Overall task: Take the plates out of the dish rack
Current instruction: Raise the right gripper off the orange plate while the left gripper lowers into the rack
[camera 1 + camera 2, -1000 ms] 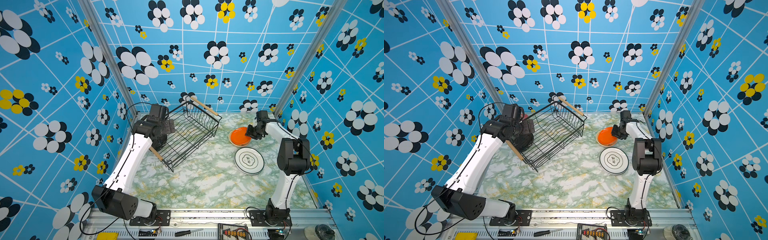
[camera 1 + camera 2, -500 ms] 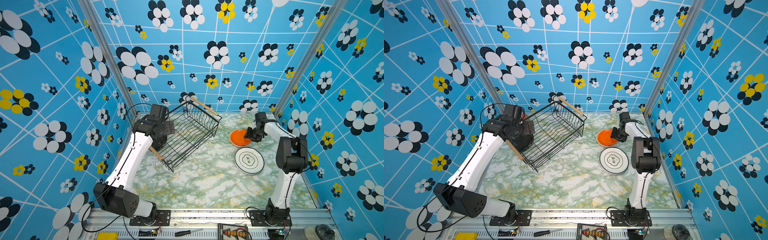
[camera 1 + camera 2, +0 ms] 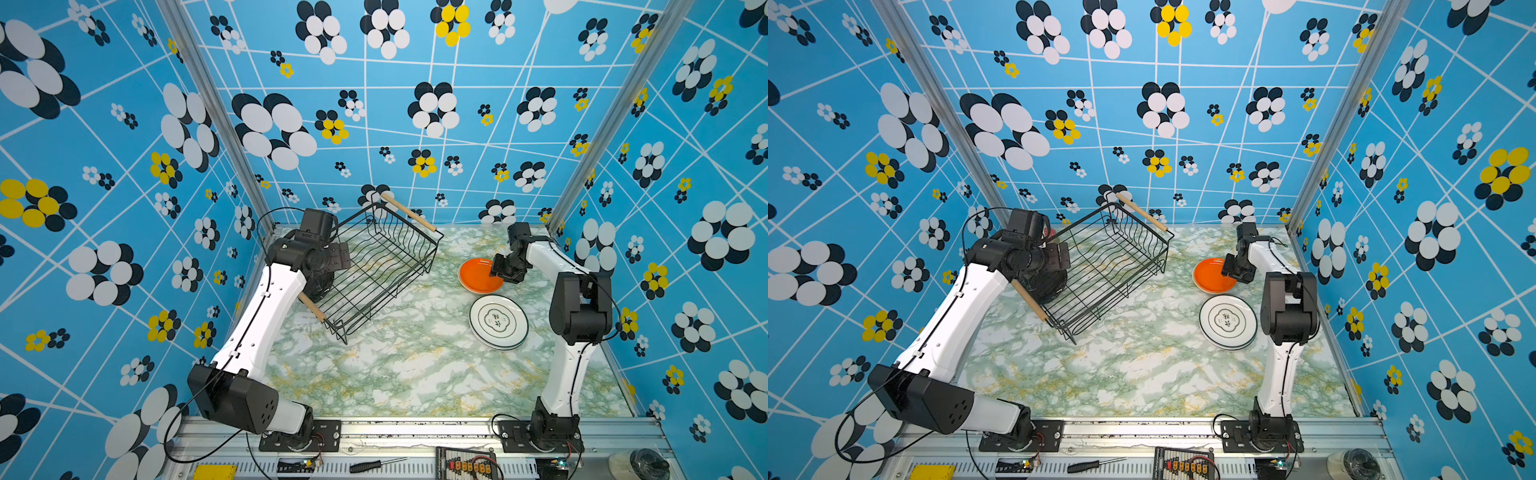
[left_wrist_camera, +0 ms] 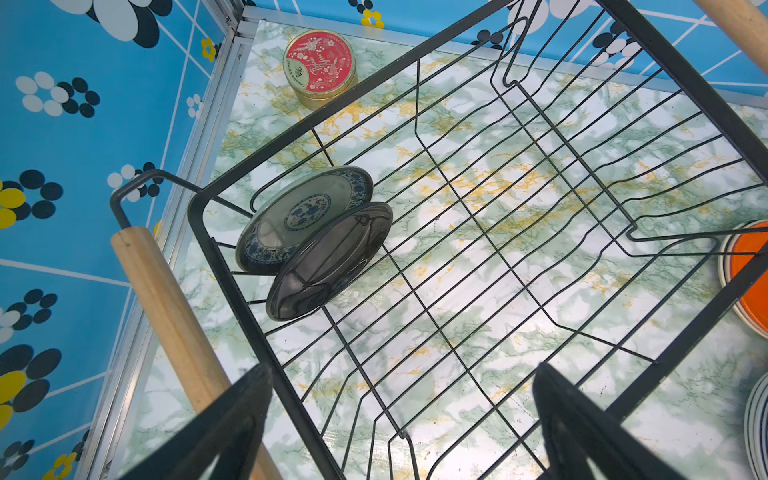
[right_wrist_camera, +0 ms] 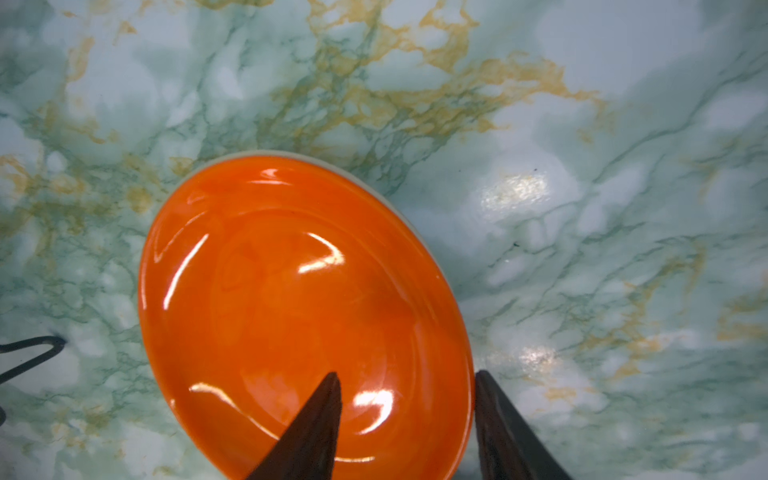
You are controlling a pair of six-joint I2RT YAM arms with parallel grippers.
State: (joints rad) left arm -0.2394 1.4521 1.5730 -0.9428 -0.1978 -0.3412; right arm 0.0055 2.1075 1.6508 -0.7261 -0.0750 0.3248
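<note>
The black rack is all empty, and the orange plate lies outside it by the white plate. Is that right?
Not quite. The rack is not empty: the left wrist view shows two plates propped on edge in it, a blue-patterned plate and a dark plate. The orange plate does lie outside it, by the white plate.

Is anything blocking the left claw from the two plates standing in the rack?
Nothing visible. The open left gripper looks down on the blue-patterned plate and dark plate over bare dish rack wires; its wooden handle lies alongside.
</note>
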